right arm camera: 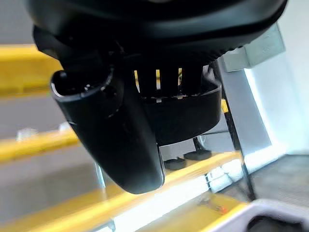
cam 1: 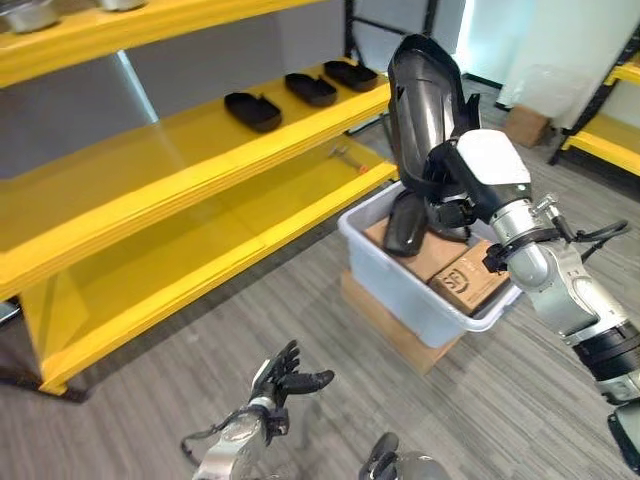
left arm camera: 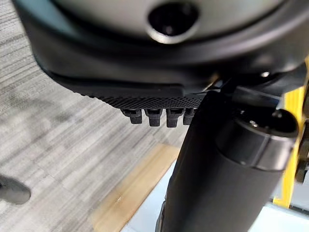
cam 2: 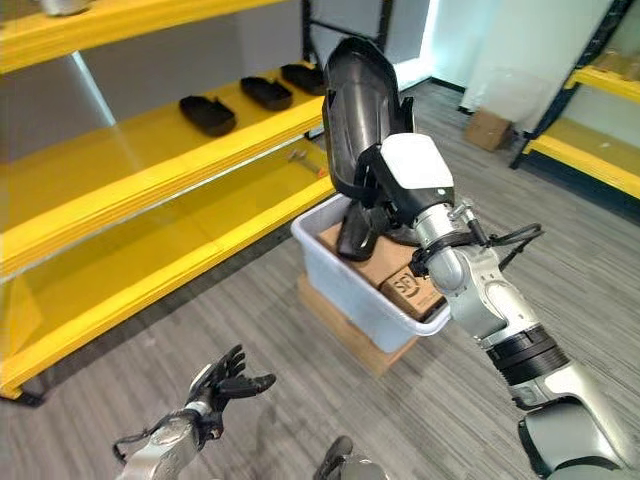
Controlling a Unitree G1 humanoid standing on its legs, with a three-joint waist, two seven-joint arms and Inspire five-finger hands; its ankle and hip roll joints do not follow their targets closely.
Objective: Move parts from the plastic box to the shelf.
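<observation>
The yellow shelf (cam 1: 200, 165) has bare room on its middle board beside three black parts (cam 1: 252, 110), with open floor (cam 1: 300, 300) between it and the plastic box (cam 1: 400, 285). Cardboard boxes (cam 1: 470, 280) fill the plastic box. The right robot hand (cam 1: 450, 185) grips a long, glossy black part (cam 1: 420, 100) upright above the box's shelf-side rim; the left robot hand (cam 1: 285, 380) hangs low, fingers spread.

my right arm (cam 2: 480, 290) is silver-grey with black joint bands, a white cover at the dark right hand (cam 2: 385, 195); my left hand (cam 1: 285, 380) is dark too.
</observation>
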